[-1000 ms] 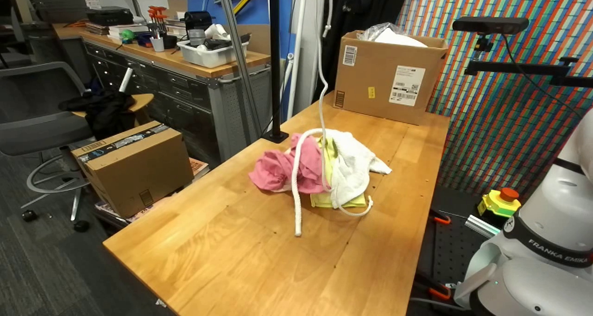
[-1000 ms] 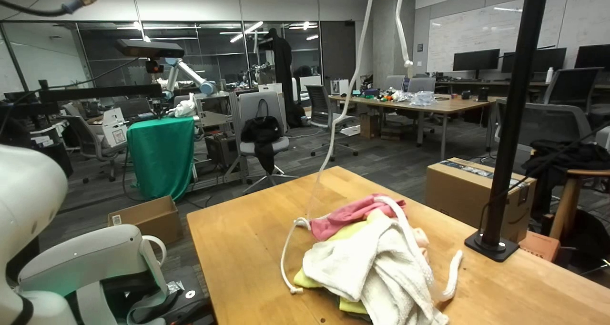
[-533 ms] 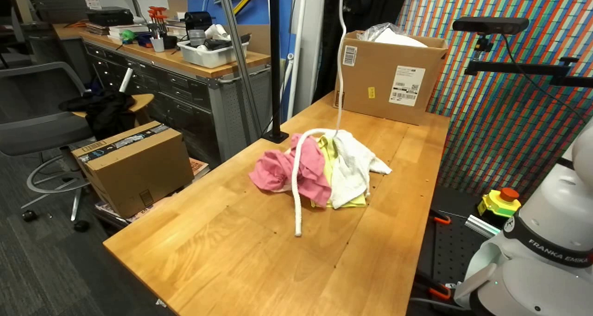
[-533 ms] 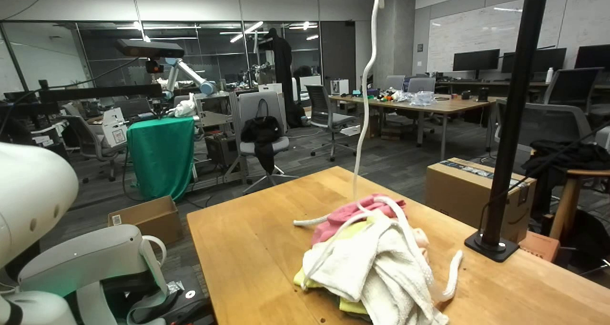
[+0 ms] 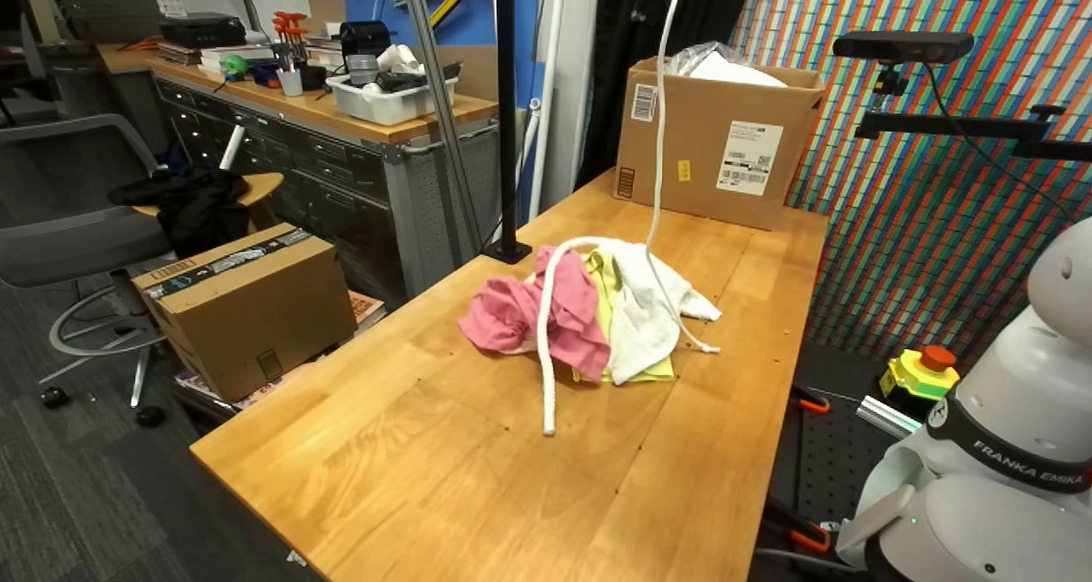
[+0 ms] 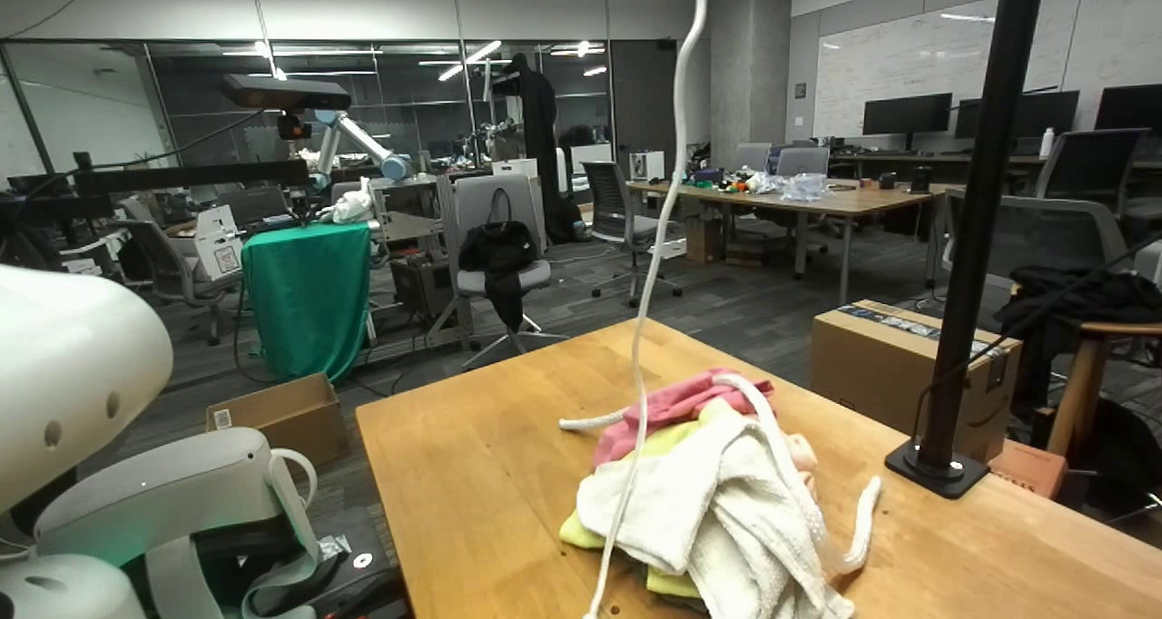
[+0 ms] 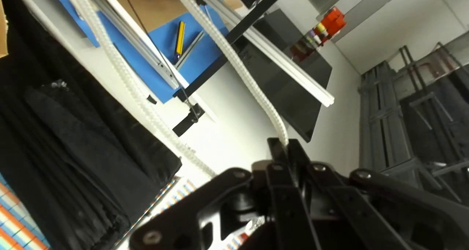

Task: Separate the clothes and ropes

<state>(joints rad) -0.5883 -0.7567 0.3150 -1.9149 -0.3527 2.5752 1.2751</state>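
Note:
My gripper (image 7: 287, 149) is shut on a thin white rope (image 7: 253, 85) in the wrist view; it is above both exterior views. A second strand (image 7: 128, 77) hangs at the left there. The held rope hangs down in both exterior views (image 5: 658, 138) (image 6: 661, 238); its lower end is beside the white towel, and I cannot tell if it touches the table. A thicker white rope (image 5: 544, 334) (image 6: 767, 419) is draped over the clothes pile: pink cloth (image 5: 503, 313) (image 6: 667, 406), yellow cloth (image 5: 604, 279) (image 6: 581, 535) and white towel (image 5: 636, 334) (image 6: 726, 510).
The wooden table (image 5: 409, 480) carries a large cardboard box (image 5: 699, 147) at one end. A black pole (image 5: 508, 138) (image 6: 985, 192) stands at the table edge beside the clothes. A camera on a bracket (image 5: 904, 46) and an emergency stop (image 5: 926, 373) are on the arm's side.
The hanging rope has lifted and swung toward the arm's side, its lower part coming off the pile's pink side. The knotted second end has risen out of the exterior views. The arm has moved well up and sideways.

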